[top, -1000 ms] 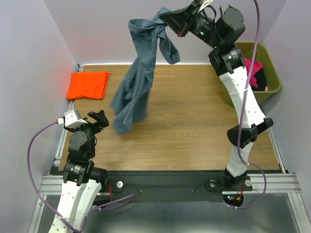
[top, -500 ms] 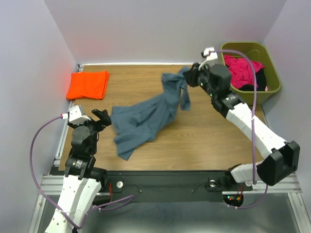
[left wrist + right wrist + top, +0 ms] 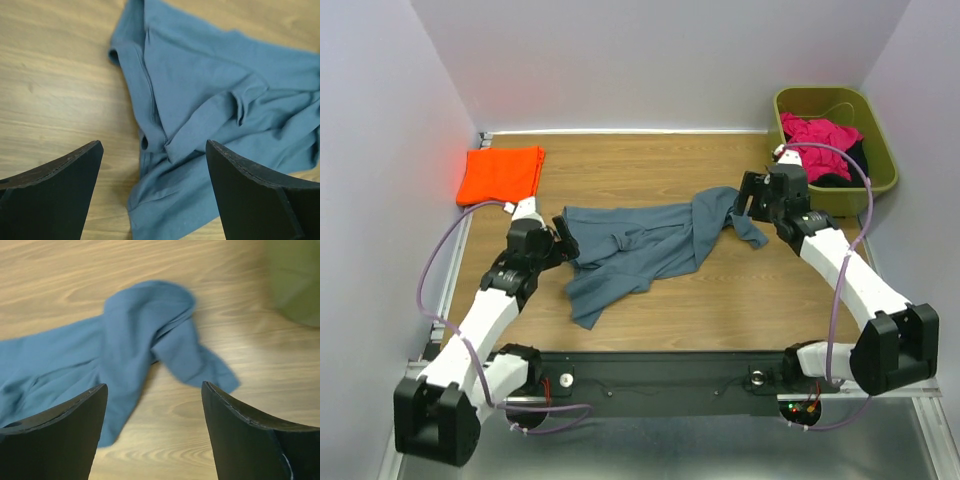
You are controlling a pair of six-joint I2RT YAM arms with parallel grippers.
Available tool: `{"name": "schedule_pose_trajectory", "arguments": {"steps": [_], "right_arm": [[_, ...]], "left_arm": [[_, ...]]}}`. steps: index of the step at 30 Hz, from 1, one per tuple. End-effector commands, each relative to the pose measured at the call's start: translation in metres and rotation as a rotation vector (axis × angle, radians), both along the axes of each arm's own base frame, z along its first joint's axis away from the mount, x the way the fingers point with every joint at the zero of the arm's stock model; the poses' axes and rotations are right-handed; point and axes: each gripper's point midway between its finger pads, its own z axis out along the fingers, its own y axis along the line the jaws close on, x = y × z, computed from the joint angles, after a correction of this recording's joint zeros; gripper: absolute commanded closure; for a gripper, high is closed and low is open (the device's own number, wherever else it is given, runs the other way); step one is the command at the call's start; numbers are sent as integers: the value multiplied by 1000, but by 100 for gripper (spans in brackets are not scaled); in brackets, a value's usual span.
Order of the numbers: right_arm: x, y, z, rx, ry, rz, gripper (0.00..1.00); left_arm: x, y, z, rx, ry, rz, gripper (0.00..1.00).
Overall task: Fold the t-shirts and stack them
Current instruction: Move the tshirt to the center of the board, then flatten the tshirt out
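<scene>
The blue-grey t-shirt point(image 3: 640, 250) is down now, lying crumpled on the table point(image 3: 720, 300) between both hands. The right hand point(image 3: 744, 200) is gaping wide, holding nothing. The left hand point(image 3: 564, 240) is reaching in, also spread wide and empty. The orange t-shirt point(image 3: 501, 174) is sitting folded beyond it.

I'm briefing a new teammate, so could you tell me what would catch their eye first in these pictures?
A blue-grey t-shirt lies rumpled across the middle of the wooden table, between the open left gripper and open right gripper. A folded orange t-shirt sits in the far left corner, and a green bin of pink clothes stands at far right.
</scene>
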Motion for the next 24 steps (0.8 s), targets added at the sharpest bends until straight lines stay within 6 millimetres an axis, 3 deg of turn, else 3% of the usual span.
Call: {"name": "schedule_pose_trajectory", "arguments": {"steps": [1, 6, 9, 18, 24], "right_arm": [[-14, 37, -9, 84, 75, 197, 23], [-24, 55, -48, 151, 208, 259, 32], [-25, 65, -54, 179, 238, 300, 36], [-10, 78, -61, 139, 258, 338, 41], [-8, 71, -59, 110, 244, 318, 40]], "left_arm": [[9, -13, -6, -8, 69, -25, 5], [22, -13, -32, 52, 166, 19, 6], [28, -11, -37, 66, 185, 38, 8], [38, -30, 1, 69, 103, 18, 14], [28, -44, -8, 147, 157, -54, 22]]}}
